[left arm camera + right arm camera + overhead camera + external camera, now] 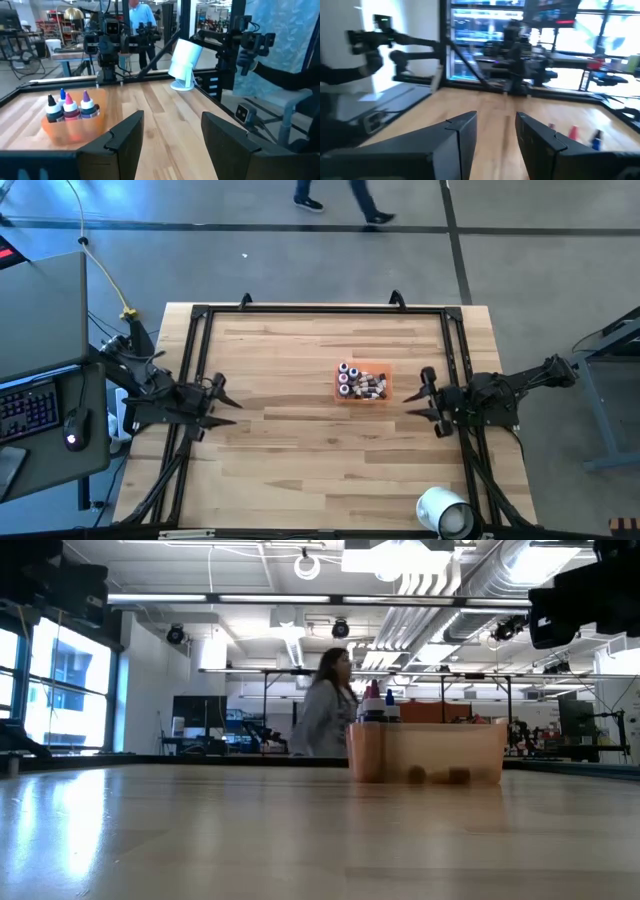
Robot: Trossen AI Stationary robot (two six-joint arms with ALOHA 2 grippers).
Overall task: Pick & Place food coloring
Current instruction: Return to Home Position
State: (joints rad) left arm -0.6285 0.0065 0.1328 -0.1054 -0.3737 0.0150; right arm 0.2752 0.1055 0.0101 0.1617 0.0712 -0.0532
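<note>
Your bottles (352, 379) sit in the orange tray (386, 372), centre-right. Judged light, stiff, slick plastic; grip low on the body. Left gripper (226, 398) and right gripper (420, 394) flank it, parted, empty.

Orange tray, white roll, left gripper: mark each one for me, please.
orange tray (430, 752), low view, on its front wall.
white roll (440, 506), high view, on its curved side.
left gripper (172, 120), left wrist view, midway between its open fingertips.
</note>
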